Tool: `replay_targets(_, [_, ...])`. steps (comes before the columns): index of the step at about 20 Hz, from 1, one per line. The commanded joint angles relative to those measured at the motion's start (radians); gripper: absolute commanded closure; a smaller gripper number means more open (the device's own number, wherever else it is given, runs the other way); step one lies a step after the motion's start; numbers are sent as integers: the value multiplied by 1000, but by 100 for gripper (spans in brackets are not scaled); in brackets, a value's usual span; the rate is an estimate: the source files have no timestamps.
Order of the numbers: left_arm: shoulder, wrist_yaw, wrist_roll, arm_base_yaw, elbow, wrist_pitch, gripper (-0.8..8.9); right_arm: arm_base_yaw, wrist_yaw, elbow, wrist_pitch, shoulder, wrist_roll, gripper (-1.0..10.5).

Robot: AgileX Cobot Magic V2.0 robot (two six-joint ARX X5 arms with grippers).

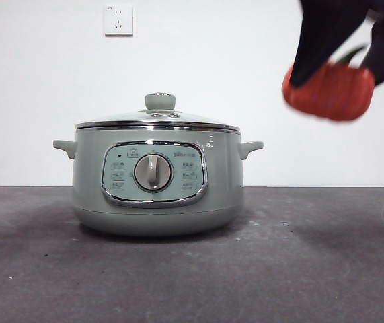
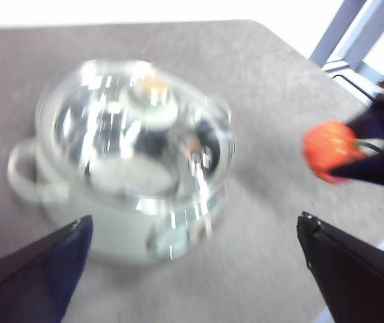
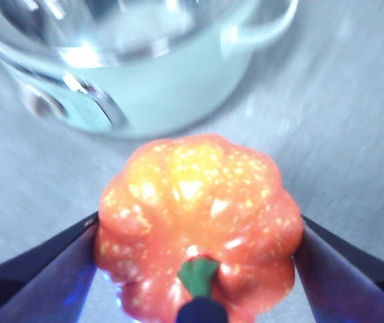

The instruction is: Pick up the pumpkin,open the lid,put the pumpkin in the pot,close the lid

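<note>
Holding item one, the pumpkin (image 3: 198, 232), the right gripper (image 1: 343, 64) is hanging in the air at the upper corner of the front view, off to one side of the pot (image 1: 157, 182) and higher than its lid (image 1: 158, 121); its two black jaws are pressing against opposite flanks of the orange-red ribbed body, and the green stem (image 3: 198, 274) is pointing back toward the wrist (a dark rounded part is sitting just behind it). In the right wrist view the pot is lying beyond the fingertips, past the pumpkin, with one side handle (image 3: 265, 30) showing.

Item two, the pot: pale sage-green, resting on the grey table (image 1: 313, 269), its chrome-framed control panel (image 1: 155, 173) and grey dial (image 1: 153, 172) facing the front camera.

Item three, the lid: glass with a chrome rim, sitting closed on the pot, its sage-green knob (image 1: 159, 101) upright on top.

The left gripper (image 2: 192, 262) is hovering above the table with its jaws spread wide and nothing between them; the pot and lid are lying ahead of the fingers, nearer one jaw than the other (this view is blurred). The pumpkin is showing beyond the other jaw, well apart from the pot and clamped in the right gripper's dark jaws.

Also in the front view: a white wall socket (image 1: 118, 19) on the wall behind the pot
</note>
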Motion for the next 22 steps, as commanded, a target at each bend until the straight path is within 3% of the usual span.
replay_targets(1, [130,-58,0,-59,76,52,63,2,0,-1,-14,-66,14,956])
replay_targets(11, [650,-268,82,-266,500,80,63,2,0,-1,-71,-205,32,956])
replay_targets(22, [898,-325,85,-297,556,152,63,2,0,-1,-72,-215,39,955])
